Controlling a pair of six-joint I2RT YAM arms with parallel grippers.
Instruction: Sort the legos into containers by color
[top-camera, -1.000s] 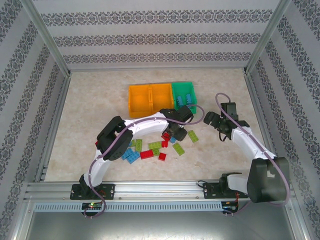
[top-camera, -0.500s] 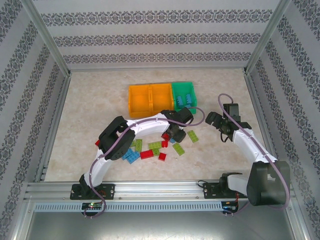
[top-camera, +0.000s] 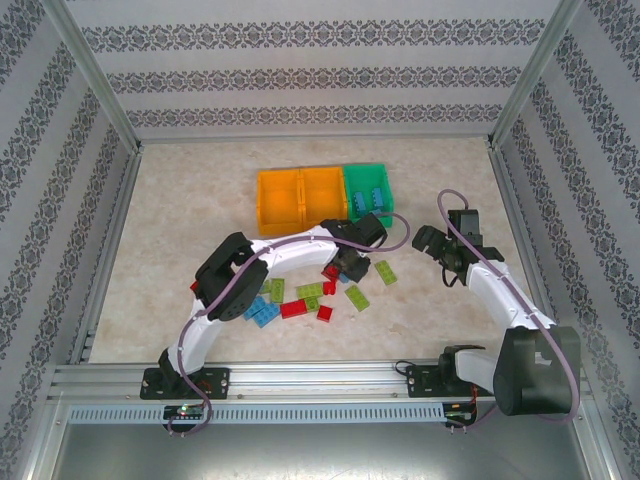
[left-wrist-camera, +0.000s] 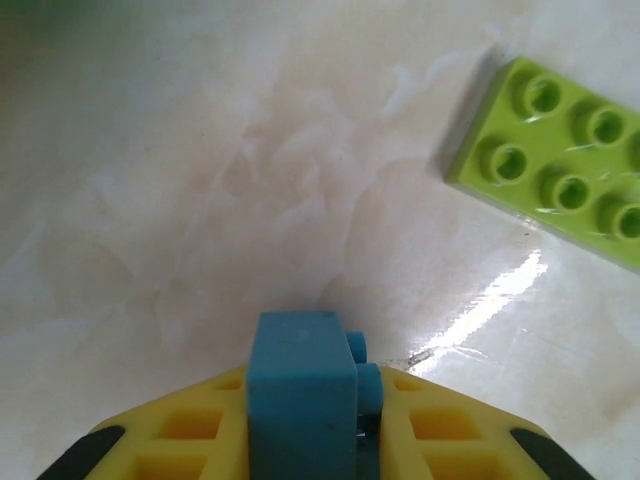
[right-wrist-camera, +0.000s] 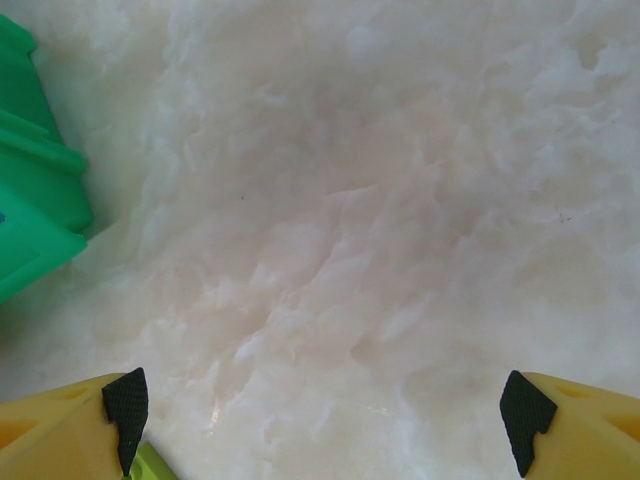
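Observation:
My left gripper (left-wrist-camera: 310, 435) is shut on a small blue lego (left-wrist-camera: 303, 390), pinched between its yellow fingers (left-wrist-camera: 180, 440) just above the table. A light green lego (left-wrist-camera: 560, 160) lies flat ahead to its right. From above, the left gripper (top-camera: 350, 266) sits at the right end of the pile of red, blue and light green legos (top-camera: 300, 297). The containers stand behind it: two orange bins (top-camera: 300, 196) and a green bin (top-camera: 368, 190) holding blue legos. My right gripper (top-camera: 425, 240) hangs open over bare table, nothing between its fingertips (right-wrist-camera: 125, 405).
Two light green legos (top-camera: 385, 272) (top-camera: 356, 297) lie loose between the arms. The green bin's corner (right-wrist-camera: 35, 200) shows at the left of the right wrist view. Metal frame rails (top-camera: 110, 250) and patterned walls bound the table.
The left gripper has closed on the blue lego at the pile's right end. The right arm has drifted slightly to the right, still open.

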